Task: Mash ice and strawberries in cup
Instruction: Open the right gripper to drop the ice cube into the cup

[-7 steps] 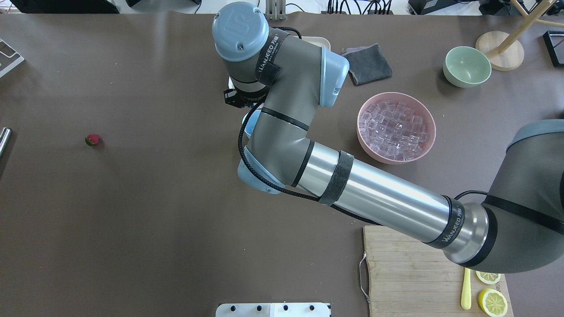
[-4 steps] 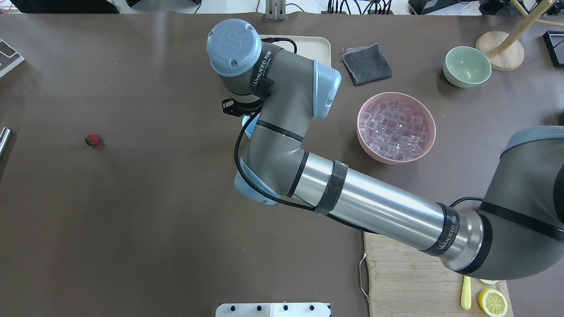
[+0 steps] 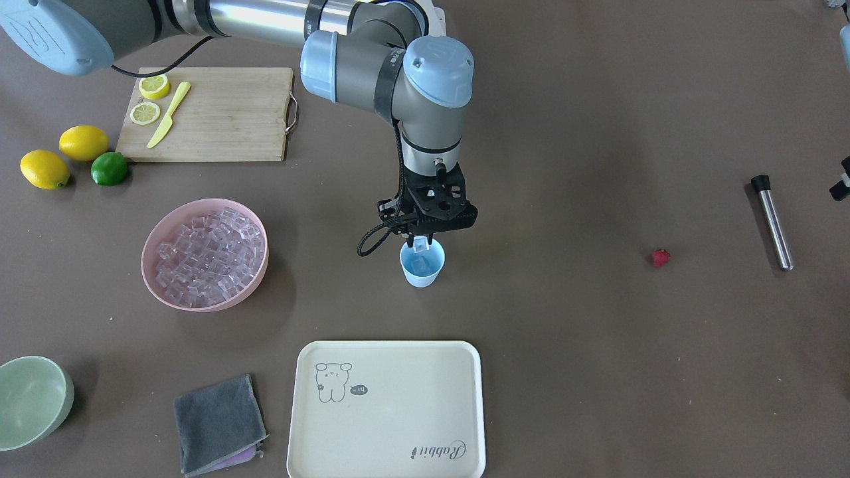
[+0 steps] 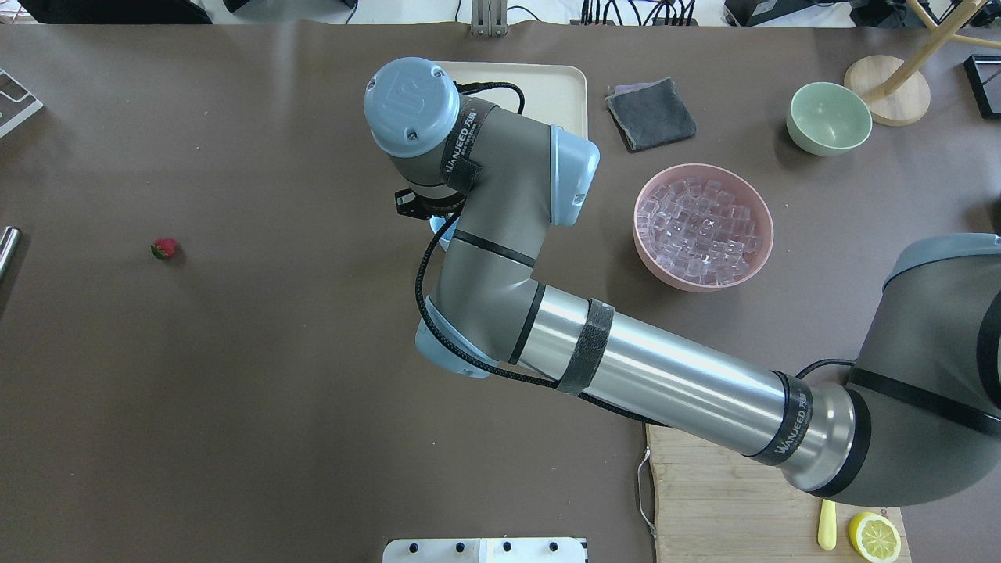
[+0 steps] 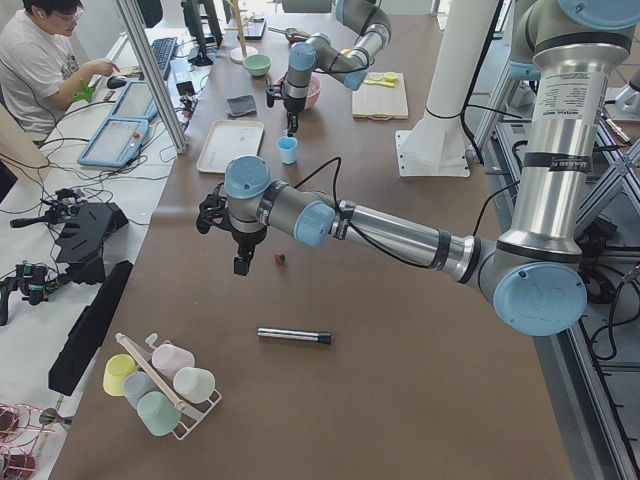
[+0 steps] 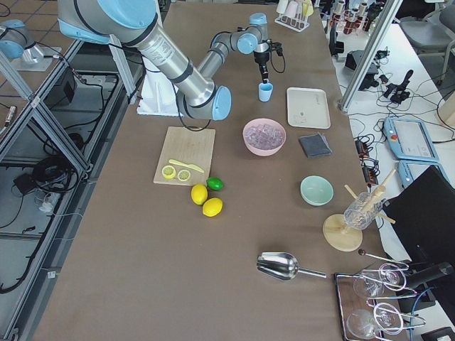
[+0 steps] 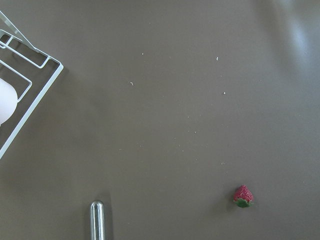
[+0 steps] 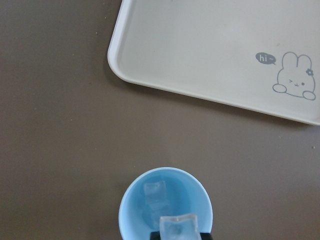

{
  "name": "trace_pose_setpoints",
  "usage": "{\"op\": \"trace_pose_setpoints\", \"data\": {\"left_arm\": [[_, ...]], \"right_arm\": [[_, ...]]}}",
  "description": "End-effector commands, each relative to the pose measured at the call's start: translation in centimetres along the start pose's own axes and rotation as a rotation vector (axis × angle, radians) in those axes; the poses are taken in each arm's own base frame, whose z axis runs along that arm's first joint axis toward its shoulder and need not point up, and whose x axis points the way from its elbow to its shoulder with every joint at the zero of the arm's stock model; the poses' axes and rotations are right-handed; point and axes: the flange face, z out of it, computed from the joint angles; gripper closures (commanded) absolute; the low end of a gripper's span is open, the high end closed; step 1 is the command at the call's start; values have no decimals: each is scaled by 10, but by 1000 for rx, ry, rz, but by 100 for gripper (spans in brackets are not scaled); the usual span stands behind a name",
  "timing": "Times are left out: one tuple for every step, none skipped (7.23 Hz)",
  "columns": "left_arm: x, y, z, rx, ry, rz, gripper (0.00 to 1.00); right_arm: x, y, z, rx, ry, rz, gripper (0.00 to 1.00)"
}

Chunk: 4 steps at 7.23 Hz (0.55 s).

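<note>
The light blue cup stands mid-table with two ice cubes inside. My right gripper hangs just over its rim, shut on one clear ice cube. More ice is heaped in the pink bowl. The strawberry lies alone on the table far from the cup, and it also shows in the left wrist view as a small red piece. My left gripper hovers above and beside the strawberry; it is open.
A cream tray lies just beyond the cup. A metal muddler lies past the strawberry. A cutting board with lemon slices and a knife, whole lemons, a lime, a green bowl and a grey cloth surround the pink bowl.
The right arm's wrist has drawn back toward the robot, uncovering the tray. The strawberry and the pink bowl have not moved.
</note>
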Motion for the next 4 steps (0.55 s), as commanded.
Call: {"op": "trace_pose_setpoints", "data": {"left_arm": [[2, 1, -1, 0, 2, -1, 2], [1, 1, -1, 2, 1, 1, 2], [3, 1, -2, 6, 3, 7, 2], [4, 0, -2, 7, 4, 4, 2]], "right_arm": [[-2, -4, 13, 20, -15, -4, 65], [-5, 0, 17, 21, -20, -9, 41], [-5, 0, 17, 30, -17, -12, 33], [-5, 0, 15, 32, -19, -13, 29]]}}
